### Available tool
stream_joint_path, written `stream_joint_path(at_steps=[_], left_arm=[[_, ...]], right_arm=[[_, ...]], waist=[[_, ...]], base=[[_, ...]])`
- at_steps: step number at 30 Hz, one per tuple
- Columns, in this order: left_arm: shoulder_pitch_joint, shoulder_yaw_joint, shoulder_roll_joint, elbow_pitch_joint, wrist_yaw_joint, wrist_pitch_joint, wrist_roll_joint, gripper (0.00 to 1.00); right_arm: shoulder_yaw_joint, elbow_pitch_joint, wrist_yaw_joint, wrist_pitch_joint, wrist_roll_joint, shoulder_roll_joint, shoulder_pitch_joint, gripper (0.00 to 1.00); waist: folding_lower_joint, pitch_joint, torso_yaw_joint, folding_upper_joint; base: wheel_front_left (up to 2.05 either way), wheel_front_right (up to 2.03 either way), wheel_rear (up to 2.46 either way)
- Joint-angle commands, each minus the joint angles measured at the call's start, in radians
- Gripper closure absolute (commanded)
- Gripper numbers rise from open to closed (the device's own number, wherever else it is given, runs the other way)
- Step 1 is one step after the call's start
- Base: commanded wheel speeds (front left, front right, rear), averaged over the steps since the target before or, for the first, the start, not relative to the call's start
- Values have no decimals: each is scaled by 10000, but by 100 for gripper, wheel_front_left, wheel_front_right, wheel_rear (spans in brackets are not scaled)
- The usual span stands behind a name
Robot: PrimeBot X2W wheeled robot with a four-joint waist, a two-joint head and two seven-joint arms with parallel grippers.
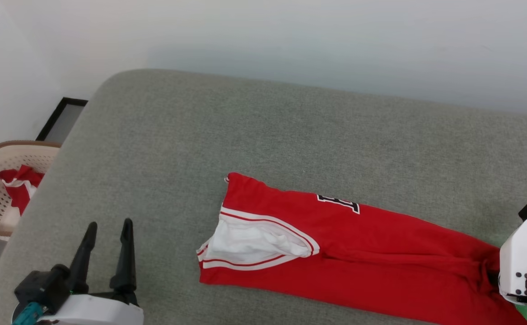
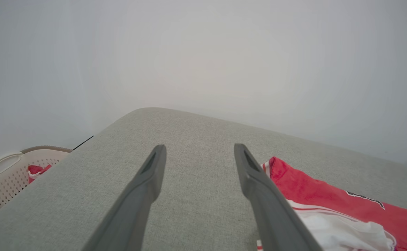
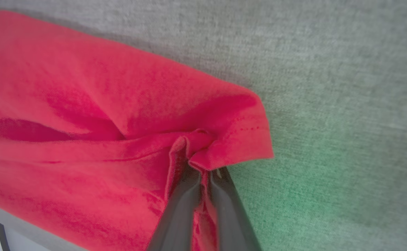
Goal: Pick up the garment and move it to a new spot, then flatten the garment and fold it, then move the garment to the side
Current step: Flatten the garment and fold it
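garment (image 3: 84, 104) hem bunches in right pincer (image 3: 205, 171), clearest from its wrist.

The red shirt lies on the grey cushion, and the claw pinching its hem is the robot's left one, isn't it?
Not the left one. The right gripper is shut on the hem of the red shirt, as the right wrist view shows. The shirt does lie on the grey cushion. The left gripper stands open, apart from the cloth.
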Motion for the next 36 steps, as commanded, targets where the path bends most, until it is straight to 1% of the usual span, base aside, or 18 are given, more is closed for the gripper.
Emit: stream_joint_path(at_steps=[1, 4, 8, 10, 21, 25, 28, 32, 36], left_arm=[[84, 132, -94, 31, -107, 4, 88, 0], [121, 357, -248, 55, -236, 3, 218, 0], [148, 562, -432, 85, -444, 3, 308, 0], [168, 599, -440, 155, -471, 3, 289, 0], [-59, 786, -659, 238, -815, 3, 584, 0], [-49, 851, -709, 296, -919, 3, 622, 0], [64, 911, -746, 358, -960, 3, 674, 0], [222, 966, -822, 428, -1012, 3, 736, 0], [380, 938, -887, 543, -1060, 3, 776, 0]], right_arm=[[284, 177, 58, 12, 195, 306, 280, 100], [237, 61, 27, -182, 373, -70, 174, 100], [-44, 167, 15, -460, 330, -676, 82, 100], [-94, 230, 15, -489, 281, -782, 49, 100], [-731, 1362, 24, -993, -387, -1887, -606, 100], [-640, 1699, 24, -1089, -505, -1899, -831, 100], [-315, 1545, 26, -942, -399, -1835, -910, 100], [137, 811, 27, -517, 244, -1597, -767, 100], [347, -327, 27, 112, 1077, -1288, -551, 100]], waist=[[0, 30, -58, -1], [0, 46, -141, -1], [0, 54, -279, -1], [0, 59, -318, -1], [0, 212, -619, -1], [0, 142, -779, -1], [0, -21, -926, -1], [0, -327, -1099, -1], [0, -671, -1164, -1]], base=[[0, 0, 0], [0, 0, 0], [0, 0, 0], [0, 0, 0], [0, 0, 0], [0, 0, 0], [0, 0, 0], [0, 0, 0], [0, 0, 0]])
